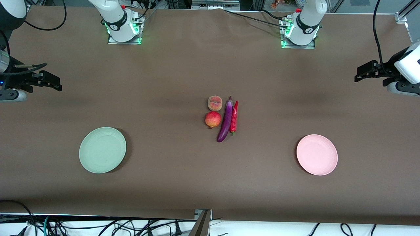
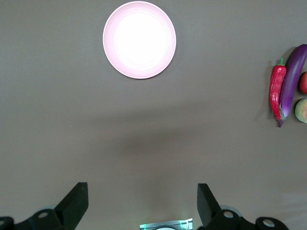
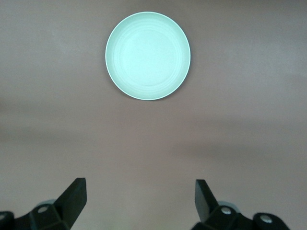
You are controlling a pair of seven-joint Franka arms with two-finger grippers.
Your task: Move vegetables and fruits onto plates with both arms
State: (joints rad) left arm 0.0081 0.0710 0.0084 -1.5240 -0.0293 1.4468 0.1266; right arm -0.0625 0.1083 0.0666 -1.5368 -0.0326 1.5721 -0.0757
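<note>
Lying together at the middle of a brown table (image 1: 183, 183) are four pieces of produce. A long purple eggplant (image 1: 225, 122) runs lengthwise, with a shorter red chili pepper (image 1: 234, 117) pressed against its side toward the left arm's end of the table. Against the eggplant's side toward the right arm's end sit a fuzzy peach (image 1: 215, 103) and, nearer the front camera and just beside it, a round red fruit (image 1: 213, 119).

Two plates rest well apart from this cluster, both nearer the front camera than it. A pale green plate (image 1: 102, 150) lies toward the right arm's end of the table, and a pink plate (image 1: 317, 154) lies toward the left arm's end. Neither plate has anything on it.

Both arms wait, held up at the two ends of the table. The left hand (image 1: 364, 72) hangs over the table's left-arm end, its two fingers (image 2: 76, 201) spread wide and holding nothing. The right hand (image 1: 49, 81) hangs over the right-arm end, its fingers (image 3: 74, 197) likewise spread wide and holding nothing.
</note>
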